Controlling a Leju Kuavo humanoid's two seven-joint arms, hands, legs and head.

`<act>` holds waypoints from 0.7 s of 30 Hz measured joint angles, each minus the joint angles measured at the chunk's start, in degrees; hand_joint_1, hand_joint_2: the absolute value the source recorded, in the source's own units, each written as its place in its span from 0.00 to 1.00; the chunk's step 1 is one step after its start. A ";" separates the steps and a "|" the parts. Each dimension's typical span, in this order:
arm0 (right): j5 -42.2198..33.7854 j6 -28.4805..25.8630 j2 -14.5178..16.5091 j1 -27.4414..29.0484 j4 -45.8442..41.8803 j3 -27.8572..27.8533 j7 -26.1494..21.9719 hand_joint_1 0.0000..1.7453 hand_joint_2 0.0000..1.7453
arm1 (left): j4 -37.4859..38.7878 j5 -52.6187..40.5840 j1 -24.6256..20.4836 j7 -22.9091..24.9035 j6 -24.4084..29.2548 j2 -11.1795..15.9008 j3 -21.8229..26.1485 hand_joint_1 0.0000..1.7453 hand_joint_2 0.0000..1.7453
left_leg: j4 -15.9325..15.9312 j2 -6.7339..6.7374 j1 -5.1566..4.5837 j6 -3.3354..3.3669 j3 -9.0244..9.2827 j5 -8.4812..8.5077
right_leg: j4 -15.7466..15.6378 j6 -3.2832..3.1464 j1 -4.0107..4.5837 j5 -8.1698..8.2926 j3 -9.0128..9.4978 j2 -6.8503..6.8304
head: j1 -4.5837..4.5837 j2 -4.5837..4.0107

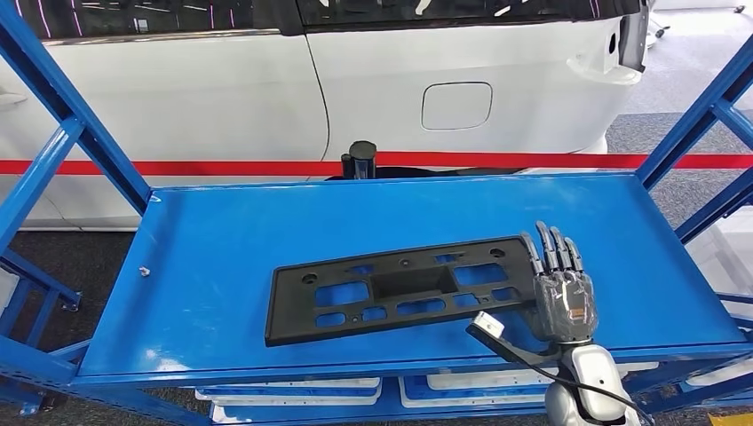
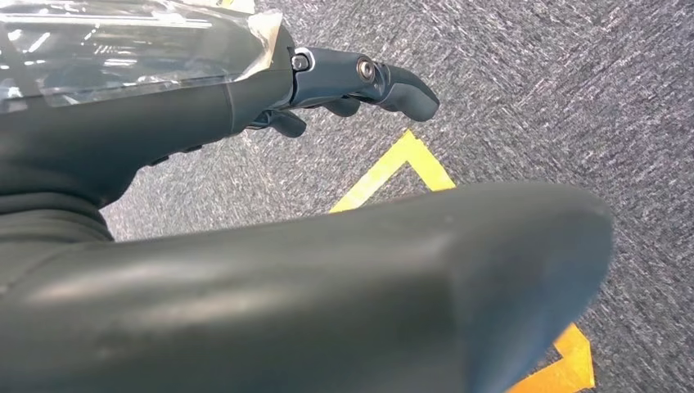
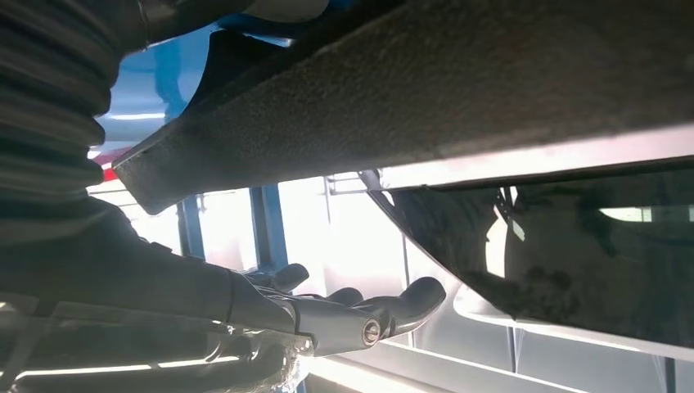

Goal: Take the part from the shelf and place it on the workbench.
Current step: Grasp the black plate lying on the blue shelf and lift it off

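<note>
On the blue shelf (image 1: 204, 266), the black plastic part (image 1: 400, 288), a flat mounting plate, lies lengthwise across the top deck, its long axis running side to side and tilted slightly, the end toward the robot's right sitting a little farther back than the other. The robot's right hand (image 1: 559, 288) stands at that right end of the part, palm turned toward it, its fingers (image 1: 549, 253) extended and close together alongside the part's short edge; whether they touch the edge cannot be told from the head view. The right wrist view looks along the part's rough dark underside or edge (image 3: 458, 98), with the fingers (image 3: 401, 307) spread just beneath it and nothing clasped between them, so the hand reads as open and not yet gripping. The part therefore lies toward the robot's left of those fingers, and the right hand is plainly the nearer one. The left hand (image 2: 360, 82) hangs over grey carpet (image 2: 573, 98) marked with yellow tape (image 2: 393, 168), its fingers loosely bent and holding nothing. The part is a thin, matte black rectangle pierced by a large central recess, several oblong cut-outs and small round holes; it looks light and rigid, though wide for a single hand. Behind the shelf stand a white car (image 1: 444, 80) and a red barrier band (image 1: 178, 166).
</note>
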 joint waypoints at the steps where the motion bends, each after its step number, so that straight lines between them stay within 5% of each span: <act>1: -0.41 -0.08 0.05 -0.80 0.91 0.01 -0.49 0.00 1.00 | 0.00 -0.14 0.00 0.08 0.02 0.00 -0.07 0.00 0.00 | 0.00 0.04 0.00 0.00 0.00 0.01 | 0.00 0.00 0.00 0.01 0.08 0.04 | 0.00 -0.01; 15: -8.16 -0.77 2.25 -15.15 18.50 1.99 -8.37 0.00 1.00 | 0.00 -3.44 0.00 3.26 0.21 0.12 -3.35 0.00 0.00 | -0.07 1.25 0.06 -0.28 0.51 -0.34 | 0.00 -0.36 0.01 0.13 0.44 1.35 | 0.01 0.00; 21: -22.31 5.10 4.44 -21.59 25.11 2.99 -19.59 0.00 1.00 | 0.00 -5.37 -0.06 5.64 -0.59 0.32 -5.40 0.00 0.00 | -0.06 1.30 0.13 -0.24 1.00 -0.27 | -0.02 -0.48 0.05 0.24 0.73 1.48 | 0.02 0.00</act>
